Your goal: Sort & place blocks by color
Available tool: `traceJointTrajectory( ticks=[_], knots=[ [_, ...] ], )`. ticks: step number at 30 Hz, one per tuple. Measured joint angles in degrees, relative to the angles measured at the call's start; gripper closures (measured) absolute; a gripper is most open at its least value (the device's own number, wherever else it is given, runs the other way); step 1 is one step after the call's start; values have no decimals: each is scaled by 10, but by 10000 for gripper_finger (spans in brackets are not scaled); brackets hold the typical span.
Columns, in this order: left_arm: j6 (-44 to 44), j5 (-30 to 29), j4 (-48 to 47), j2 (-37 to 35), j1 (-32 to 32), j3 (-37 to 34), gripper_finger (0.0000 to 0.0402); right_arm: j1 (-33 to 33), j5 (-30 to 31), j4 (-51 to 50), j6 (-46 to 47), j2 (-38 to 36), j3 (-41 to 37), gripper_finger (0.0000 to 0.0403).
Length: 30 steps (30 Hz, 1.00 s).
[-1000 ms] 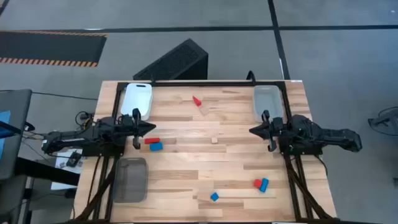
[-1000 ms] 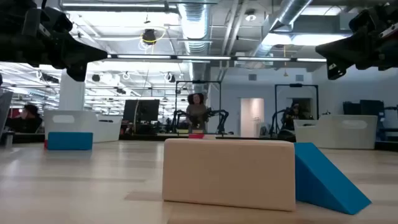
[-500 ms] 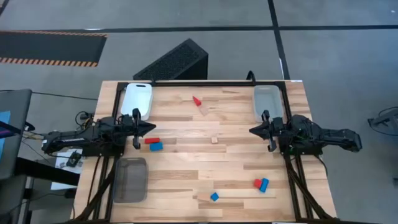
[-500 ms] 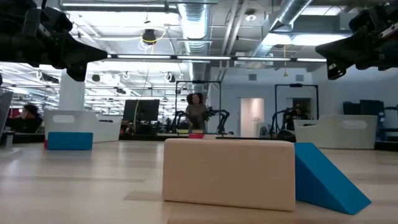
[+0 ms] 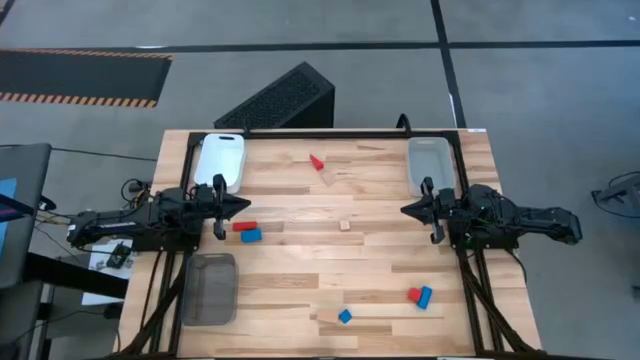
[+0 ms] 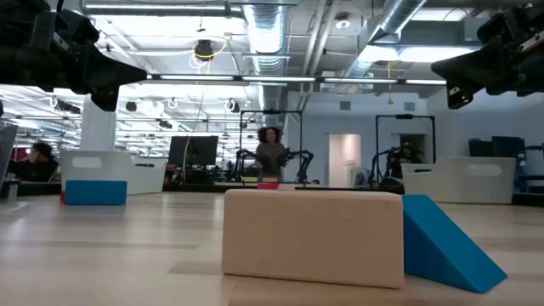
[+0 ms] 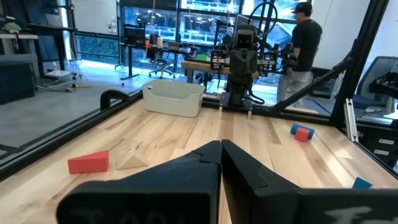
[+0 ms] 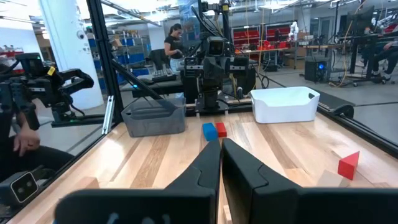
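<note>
Jaws of the left gripper (image 5: 246, 205) are clenched on nothing, hanging above the bench (image 5: 300, 260) near its left edge and pointing inward; jaws of the right gripper (image 5: 405, 210) are slightly open and empty, above the bench near its right edge, facing the left one.

Just beside the left gripper's tip lie a red block (image 5: 240, 226) and a blue block (image 5: 251, 236), touching each other; a small wood block (image 5: 345, 225) sits near the bench's middle, between the two grippers; a red wedge (image 5: 316, 161) lies near the far edge with a wood piece (image 5: 327, 177) just beside it; toward the near right corner a red block (image 5: 413, 295) and a blue block (image 5: 425, 296) touch; a blue wedge (image 5: 345, 316) lies at the near edge beside a pale wood block (image 6: 313, 237).

A white tray (image 5: 220, 160) is at the far left corner; a clear tray (image 5: 430, 165) at the far right corner; a grey tray (image 5: 210, 288) at the near left corner.

A person (image 6: 270, 157) stands in the room beyond the bench.
</note>
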Motion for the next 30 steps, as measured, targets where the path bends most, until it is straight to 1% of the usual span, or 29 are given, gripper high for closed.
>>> traceJointTrajectory(
  ticks=[26,30],
  knots=[
    [2,-1,1,0,0,0,401,0,0,0,0,0,0,361],
    [38,-38,29,0,0,0,401,0,0,0,0,0,0,361]
  ],
)
